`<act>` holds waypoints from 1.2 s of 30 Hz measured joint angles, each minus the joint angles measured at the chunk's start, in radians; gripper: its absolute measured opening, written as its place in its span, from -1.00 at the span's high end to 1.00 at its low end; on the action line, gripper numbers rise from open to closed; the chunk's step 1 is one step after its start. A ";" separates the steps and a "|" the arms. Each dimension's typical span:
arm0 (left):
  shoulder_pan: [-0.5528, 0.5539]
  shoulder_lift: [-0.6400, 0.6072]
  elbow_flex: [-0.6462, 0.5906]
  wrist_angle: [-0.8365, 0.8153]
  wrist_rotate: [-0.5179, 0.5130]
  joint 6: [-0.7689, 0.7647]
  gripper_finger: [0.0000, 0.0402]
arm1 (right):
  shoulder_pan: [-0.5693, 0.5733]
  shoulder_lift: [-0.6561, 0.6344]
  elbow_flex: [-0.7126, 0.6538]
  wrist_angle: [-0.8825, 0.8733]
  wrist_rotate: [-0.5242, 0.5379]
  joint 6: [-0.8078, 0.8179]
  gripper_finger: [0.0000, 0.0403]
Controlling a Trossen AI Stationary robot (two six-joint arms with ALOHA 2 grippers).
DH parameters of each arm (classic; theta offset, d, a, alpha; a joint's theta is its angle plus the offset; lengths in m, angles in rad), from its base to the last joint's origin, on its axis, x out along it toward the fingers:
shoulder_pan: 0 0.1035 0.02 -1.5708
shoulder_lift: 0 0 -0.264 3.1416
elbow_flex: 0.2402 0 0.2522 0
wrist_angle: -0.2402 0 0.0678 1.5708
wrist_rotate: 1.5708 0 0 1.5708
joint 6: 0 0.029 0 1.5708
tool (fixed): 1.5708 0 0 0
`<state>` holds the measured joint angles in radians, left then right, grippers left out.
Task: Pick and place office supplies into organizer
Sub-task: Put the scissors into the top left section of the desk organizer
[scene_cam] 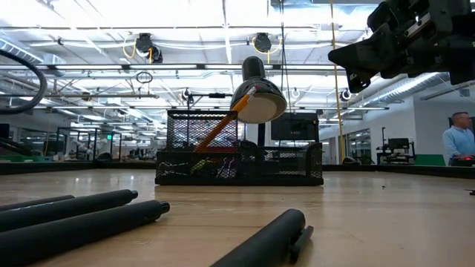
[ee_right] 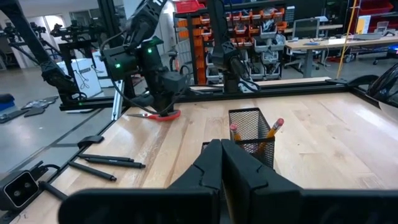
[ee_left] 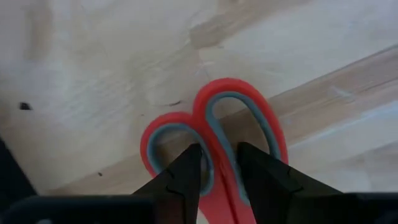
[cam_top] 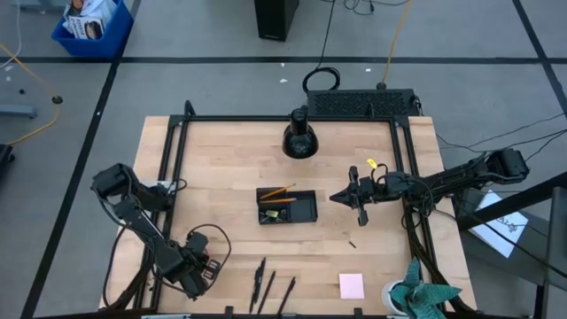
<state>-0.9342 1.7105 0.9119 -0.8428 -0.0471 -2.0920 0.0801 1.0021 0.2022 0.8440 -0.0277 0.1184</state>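
Observation:
Red-handled scissors [ee_left: 214,124] lie near the table's near left corner, also seen in the high view [cam_top: 211,265] and far off in the right wrist view [ee_right: 158,116]. My left gripper [ee_left: 221,155] points down onto their handles and is part open over them. The black mesh organizer [cam_top: 310,213] stands mid-table with orange pencils [cam_top: 277,192] leaning in it. Dark pens [cam_top: 266,285] and a pink sticky-note pad [cam_top: 351,285] lie near the front edge. A small yellow tag is on my right arm's cable. My right gripper [cam_top: 338,197] waits shut, level, right of the organizer. My left gripper comes from above, pointing down, one finger [ee_left: 186,177] over the smaller handle loop and the other [ee_left: 261,180] over the larger. The two inner arms of the handles [ee_left: 219,146], where the loops meet, fill the gap between the fingers. The scissors lie flat, low on the wood.
A round black dome-shaped object [cam_top: 299,140] stands behind the organizer. A teal-green cloth [cam_top: 423,297] sits at the near right corner. A black frame [cam_top: 173,168] runs along the table's left, far and right sides. Bare wood lies between the scissors and the organizer.

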 joint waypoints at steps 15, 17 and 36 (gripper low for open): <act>0.000 -0.004 -0.062 0.085 -0.021 0.021 0.45 | 0.000 0.000 0.000 -0.003 0.000 0.001 1.00; -0.001 -0.004 -0.062 0.092 -0.036 0.036 0.54 | 0.000 0.000 0.000 -0.003 0.000 0.001 1.00; 0.012 -0.018 -0.045 0.108 -0.560 0.238 0.81 | 0.000 0.000 0.000 -0.003 0.000 0.001 1.00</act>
<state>-0.9225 1.6925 0.8670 -0.7351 -0.6071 -1.8536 0.0799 1.0023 0.2024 0.8410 -0.0277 0.1192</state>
